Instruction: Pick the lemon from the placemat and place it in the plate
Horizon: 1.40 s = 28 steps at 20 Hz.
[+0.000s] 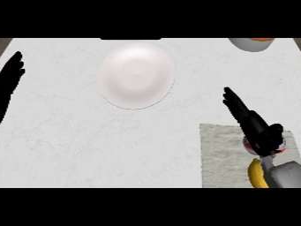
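The lemon (pixel 256 173) shows as a yellow sliver on the grey placemat (pixel 221 154) at the lower right, mostly hidden under my right forearm. My right hand (pixel 257 128) hovers over the placemat, open, with straight fingers pointing up and left toward the plate; it holds nothing, and the lemon lies behind its wrist. The white plate (pixel 136 75) sits bare at the counter's upper middle, well to the left of this hand. At the left edge my left hand (pixel 1 90) rests open with fingers up.
A grey bowl (pixel 250 43) holding something orange is cut off by the top edge at the far right. The white counter (pixel 81 145) spreads between the plate and the placemat. Wood floor shows past both side edges.
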Each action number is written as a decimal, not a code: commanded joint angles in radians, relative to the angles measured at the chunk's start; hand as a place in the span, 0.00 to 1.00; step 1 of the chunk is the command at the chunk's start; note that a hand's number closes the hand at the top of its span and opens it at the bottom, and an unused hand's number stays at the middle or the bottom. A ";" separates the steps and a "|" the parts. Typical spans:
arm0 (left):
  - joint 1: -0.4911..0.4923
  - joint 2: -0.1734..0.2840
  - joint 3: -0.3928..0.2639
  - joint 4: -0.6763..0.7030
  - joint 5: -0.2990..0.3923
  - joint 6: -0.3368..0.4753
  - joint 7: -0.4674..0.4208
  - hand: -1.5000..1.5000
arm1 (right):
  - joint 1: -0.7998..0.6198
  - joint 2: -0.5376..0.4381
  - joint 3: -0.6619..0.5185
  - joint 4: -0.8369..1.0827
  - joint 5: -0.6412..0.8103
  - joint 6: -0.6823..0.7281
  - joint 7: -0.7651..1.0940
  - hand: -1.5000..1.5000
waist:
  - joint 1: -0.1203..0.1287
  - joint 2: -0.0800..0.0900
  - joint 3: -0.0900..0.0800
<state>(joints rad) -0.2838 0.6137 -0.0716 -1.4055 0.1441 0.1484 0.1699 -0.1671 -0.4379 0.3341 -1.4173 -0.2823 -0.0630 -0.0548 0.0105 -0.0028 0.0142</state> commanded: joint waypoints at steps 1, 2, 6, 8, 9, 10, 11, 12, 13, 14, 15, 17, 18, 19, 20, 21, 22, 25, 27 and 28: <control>-0.025 -0.006 0.061 0.042 0.024 -0.039 0.002 0.50 | 0.032 -0.046 -0.075 -0.019 -0.054 0.119 -0.059 1.00 | -0.015 0.003 -0.014; 0.035 -0.043 0.029 -0.031 0.037 -0.012 0.013 0.50 | 0.040 -0.086 -0.114 -0.013 -0.123 0.206 -0.116 1.00 | -0.010 0.001 -0.013; 0.114 -0.153 0.008 -0.025 0.076 0.023 -0.027 0.50 | 0.095 -0.230 -0.257 -0.070 -0.334 0.470 -0.212 1.00 | -0.028 -0.003 -0.013; 0.098 -0.151 -0.005 0.013 0.085 0.008 0.014 0.50 | -0.026 -0.451 -0.198 -0.087 0.204 0.200 -0.232 1.00 | -0.046 -0.025 -0.036; 0.114 -0.191 0.003 0.017 0.108 0.016 -0.011 0.50 | 0.102 -0.246 -0.341 0.032 -0.021 0.102 -0.339 0.00 | -0.060 0.002 -0.011; 0.129 -0.195 0.002 0.002 0.105 0.019 -0.023 0.50 | 0.145 -0.171 -0.379 0.051 -0.144 0.140 -0.397 0.00 | -0.061 0.000 -0.008; 0.098 -0.218 -0.009 0.021 0.094 0.037 -0.016 0.50 | 0.188 -0.159 -0.375 0.081 -0.149 0.199 -0.485 0.00 | -0.060 0.005 -0.009; 0.129 -0.231 -0.034 -0.027 0.085 0.040 -0.009 0.50 | 0.248 -0.169 -0.382 0.097 -0.168 0.276 -0.555 0.00 | -0.044 0.000 -0.010; 0.135 -0.207 -0.003 0.000 0.116 -0.008 -0.026 0.50 | 0.278 -0.193 -0.374 0.158 -0.124 0.356 -0.660 0.00 | -0.028 0.004 -0.011; 0.134 -0.232 -0.024 -0.007 0.093 0.011 -0.030 0.50 | 0.308 -0.202 -0.366 0.159 -0.088 0.390 -0.724 0.00 | -0.026 0.003 -0.012; 0.170 -0.232 -0.033 0.007 0.078 -0.008 -0.079 0.50 | 0.327 -0.187 -0.303 0.165 0.001 0.386 -0.761 0.00 | -0.019 0.003 -0.013; 0.130 -0.236 -0.024 0.007 0.086 -0.003 -0.034 0.50 | 0.307 -0.242 -0.303 0.230 0.113 0.373 -0.836 0.00 | -0.015 0.004 -0.013; 0.131 -0.261 -0.042 0.028 0.067 0.008 -0.059 0.50 | 0.295 -0.288 -0.316 0.256 0.134 0.391 -0.866 0.00 | -0.016 0.005 -0.013; 0.167 -0.235 -0.018 0.010 0.080 -0.013 -0.082 0.50 | 0.300 -0.295 -0.312 0.266 0.177 0.362 -0.885 0.00 | -0.010 0.003 -0.013; 0.121 -0.270 -0.027 0.047 0.051 0.008 -0.098 0.50 | 0.273 -0.300 -0.316 0.272 0.177 0.375 -0.857 0.00 | -0.013 0.004 -0.014; 0.129 -0.268 -0.028 0.041 0.053 0.007 -0.081 0.50 | 0.346 -0.331 -0.307 0.187 0.187 0.369 -0.826 0.00 | -0.020 0.002 -0.015; 0.157 -0.213 0.020 -0.016 0.106 -0.044 -0.045 0.50 | 0.348 -0.340 -0.327 0.178 0.195 0.349 -0.818 0.00 | -0.014 0.001 -0.014; 0.132 -0.257 -0.008 0.018 0.054 -0.031 -0.039 0.50 | 0.333 -0.333 -0.330 0.167 0.256 0.334 -0.795 0.00 | -0.014 0.002 -0.014; 0.109 -0.290 -0.016 0.013 0.034 -0.002 -0.024 0.50 | 0.369 -0.357 -0.352 0.051 0.240 0.345 -0.701 0.00 | -0.018 0.002 -0.015; 0.150 -0.277 0.010 0.040 0.050 -0.037 -0.095 0.50 | 0.413 -0.362 -0.342 0.015 0.270 0.334 -0.714 0.00 | -0.019 0.001 -0.015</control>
<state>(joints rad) -0.1436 0.3510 -0.0787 -1.3918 0.1992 0.1316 0.1128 0.1908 -0.7775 -0.0029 -1.3203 -0.0681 0.2748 -0.7905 -0.0071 -0.0012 -0.0003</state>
